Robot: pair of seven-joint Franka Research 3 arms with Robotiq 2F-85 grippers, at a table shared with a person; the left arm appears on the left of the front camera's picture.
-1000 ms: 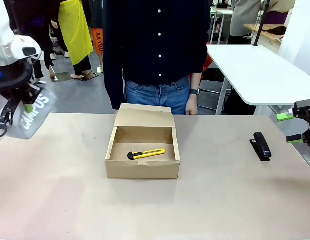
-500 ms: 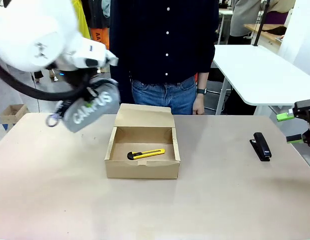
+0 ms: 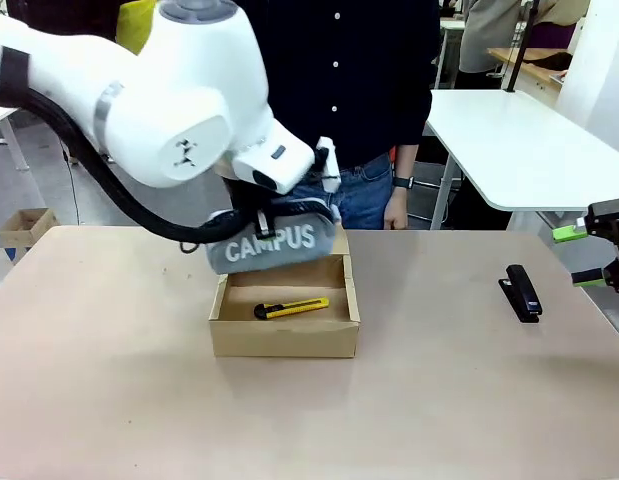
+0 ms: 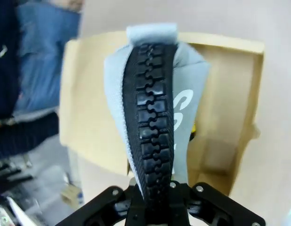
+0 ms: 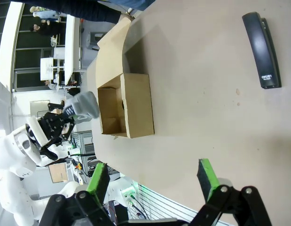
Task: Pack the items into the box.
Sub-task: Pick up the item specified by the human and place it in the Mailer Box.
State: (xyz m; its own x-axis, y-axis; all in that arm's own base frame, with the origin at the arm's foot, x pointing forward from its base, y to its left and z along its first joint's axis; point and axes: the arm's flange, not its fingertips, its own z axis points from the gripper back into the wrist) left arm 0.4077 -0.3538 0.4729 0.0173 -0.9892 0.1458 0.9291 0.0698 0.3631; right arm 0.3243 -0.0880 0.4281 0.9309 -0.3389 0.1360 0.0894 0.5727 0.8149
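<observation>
The grey "CAMPUS" pouch (image 3: 274, 243) hangs level over the rear half of the open cardboard box (image 3: 284, 338), just above its walls. My left gripper (image 4: 157, 207) is shut on the pouch (image 4: 157, 117) near its middle, along its black zip. The yellow-and-black utility knife (image 3: 291, 309) lies on the box floor toward the front. Far off at the table's right edge, my right gripper (image 3: 589, 255) stands open and holds nothing. In the right wrist view its fingers (image 5: 206, 179) spread wide over bare table, with the box (image 5: 133, 103) well beyond them.
A black stapler (image 3: 521, 292) lies on the table near the right gripper, also seen in the right wrist view as the stapler (image 5: 262, 49). A person (image 3: 329, 100) stands at the far edge right behind the box's raised flap. A white table (image 3: 519, 150) stands at the back right.
My left arm swung the pouch from the table's far left, rightward, to above the box. The right gripper, knife and stapler stayed put.
</observation>
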